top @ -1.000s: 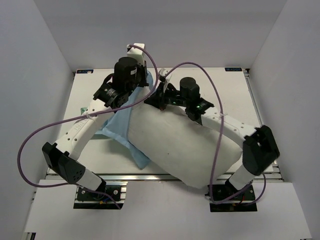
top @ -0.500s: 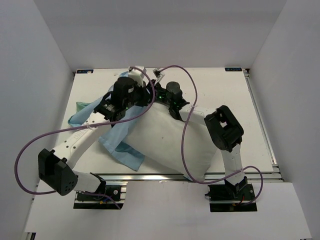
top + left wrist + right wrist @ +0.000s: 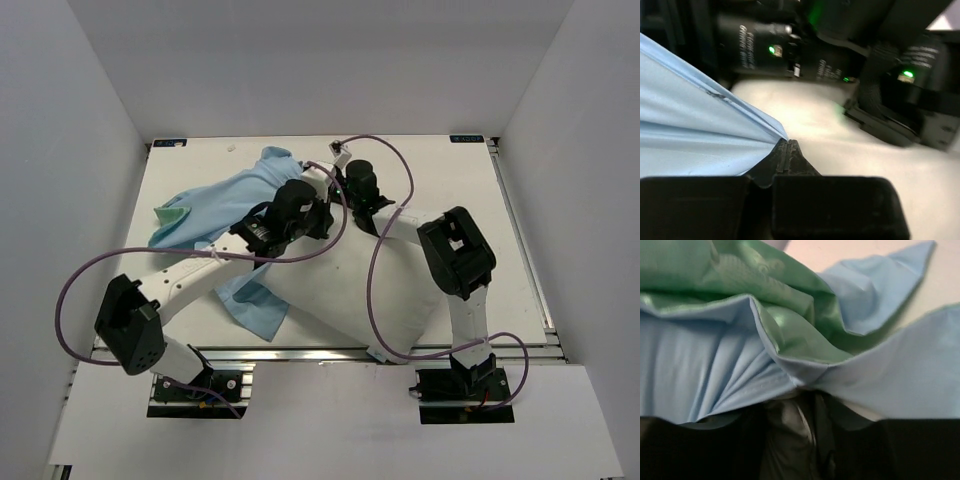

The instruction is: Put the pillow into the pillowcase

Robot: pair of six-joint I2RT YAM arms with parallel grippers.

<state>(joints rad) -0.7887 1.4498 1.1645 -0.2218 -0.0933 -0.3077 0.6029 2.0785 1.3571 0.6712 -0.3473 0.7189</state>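
Your left gripper (image 3: 788,146) and right gripper (image 3: 802,392) each pinch the pillowcase (image 3: 222,195) hem at the pillow's (image 3: 375,290) far end. Nearly the whole pillow lies uncovered; drawing the case over it is not yet done.

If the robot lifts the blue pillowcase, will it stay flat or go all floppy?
Probably floppy: the pillowcase lies in rumpled folds and bunches where the right gripper pinches it. It looks thin, so likely light. The green side shines, so it may be slippery, though the left gripper holds its edge.
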